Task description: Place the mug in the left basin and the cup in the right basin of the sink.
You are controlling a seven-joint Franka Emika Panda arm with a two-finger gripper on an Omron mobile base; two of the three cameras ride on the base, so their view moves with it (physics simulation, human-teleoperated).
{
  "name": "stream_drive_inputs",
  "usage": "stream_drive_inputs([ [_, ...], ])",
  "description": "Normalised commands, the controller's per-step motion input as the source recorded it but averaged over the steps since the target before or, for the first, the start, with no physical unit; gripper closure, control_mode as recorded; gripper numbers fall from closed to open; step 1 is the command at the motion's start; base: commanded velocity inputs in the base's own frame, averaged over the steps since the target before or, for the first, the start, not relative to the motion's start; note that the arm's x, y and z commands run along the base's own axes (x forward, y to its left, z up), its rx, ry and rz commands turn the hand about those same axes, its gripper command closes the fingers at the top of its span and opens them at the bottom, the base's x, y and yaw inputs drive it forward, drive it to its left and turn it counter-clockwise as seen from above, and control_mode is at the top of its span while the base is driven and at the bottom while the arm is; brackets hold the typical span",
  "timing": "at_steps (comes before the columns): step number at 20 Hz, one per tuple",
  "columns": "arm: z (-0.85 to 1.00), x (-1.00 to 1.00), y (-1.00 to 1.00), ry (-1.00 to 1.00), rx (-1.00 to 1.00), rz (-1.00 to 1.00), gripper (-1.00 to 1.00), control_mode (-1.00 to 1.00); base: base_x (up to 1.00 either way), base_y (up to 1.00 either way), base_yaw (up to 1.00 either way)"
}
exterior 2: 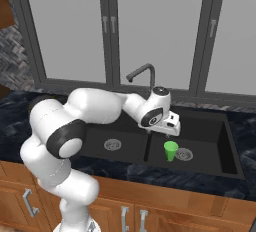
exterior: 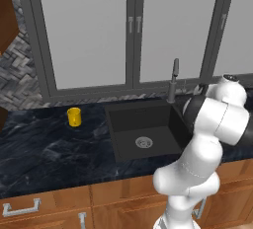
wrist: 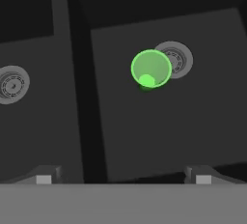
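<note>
Wooden cabinet fronts (exterior: 59, 206) with silver handles are running along the near edge, under a dark marbled counter (exterior: 44, 144). Above the sink (exterior 2: 227, 126) the gripper (exterior 2: 171, 124) is hanging with its jaws spread wide and nothing between them; in the hand view the two finger tips (wrist: 44, 178) are showing far apart at the bottom, looking straight down.

Standing upright on the floor of the right basin (exterior 2: 210, 146), the cup (exterior 2: 171, 151) is a small bright green tumbler without a handle, narrowing toward its base, and it is sitting just beside the round silver drain (exterior 2: 184, 153), its rim overlapping the drain's edge as seen from the hand. A ridge is dividing this basin from the left basin (exterior: 143, 124), a square black well with its own drain in the middle.

Off to the left on the counter, well apart from the sink, the mug (exterior: 74, 116) is standing upright: small, yellow, cylindrical.

A slim dark grey faucet (exterior 2: 141, 73) is rising at the back. Behind it, tall pale panels in grey frames (exterior: 131, 30) are lining the wall, with herringbone tile (exterior: 20, 75) at the left.
</note>
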Motion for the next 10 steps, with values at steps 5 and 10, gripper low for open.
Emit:
stream_drive_inputs([
  [5,0.28,-0.26,0.44,0.05,-0.02,0.00,-1.00,-1.00,0.00,0.00,0.00],
  [10,0.26,-0.28,0.46,0.06,-0.03,0.00,-1.00,-1.00,0.00,0.00,0.00],
])
